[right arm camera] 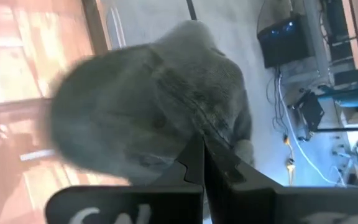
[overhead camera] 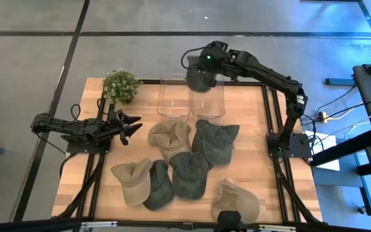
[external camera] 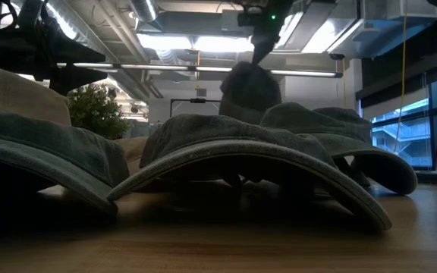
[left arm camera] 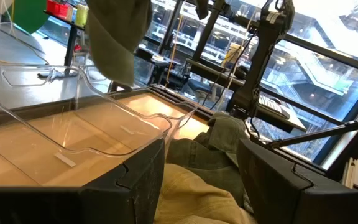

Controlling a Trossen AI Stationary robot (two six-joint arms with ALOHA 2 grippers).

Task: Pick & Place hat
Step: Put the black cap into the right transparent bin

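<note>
A dark grey-green hat (overhead camera: 200,79) hangs in the air over the far end of the right clear bin (overhead camera: 209,103), with my right gripper (overhead camera: 206,61) shut on it. It also shows in the low view, hat (external camera: 249,89), and in the left wrist view, hat (left arm camera: 114,37). Several other tan and dark green hats (overhead camera: 172,161) lie brim-down on the wooden table. My left gripper (overhead camera: 133,125) rests open at the table's left, level, pointing toward the hats and touching nothing. My right gripper pinches a fold of the hat's cloth beside a seam (right arm camera: 211,138) between its two shut fingers. The fingers come slanting down from the table's right. The hat hangs below the fingers (external camera: 258,47), lifted clear of the bin and table.
A second clear bin (overhead camera: 172,98) stands to the left of the first. A potted plant (overhead camera: 121,85) sits at the far left corner. A tan hat (overhead camera: 235,201) lies near the front edge. Black frame rails (overhead camera: 270,122) run along the table's sides.
</note>
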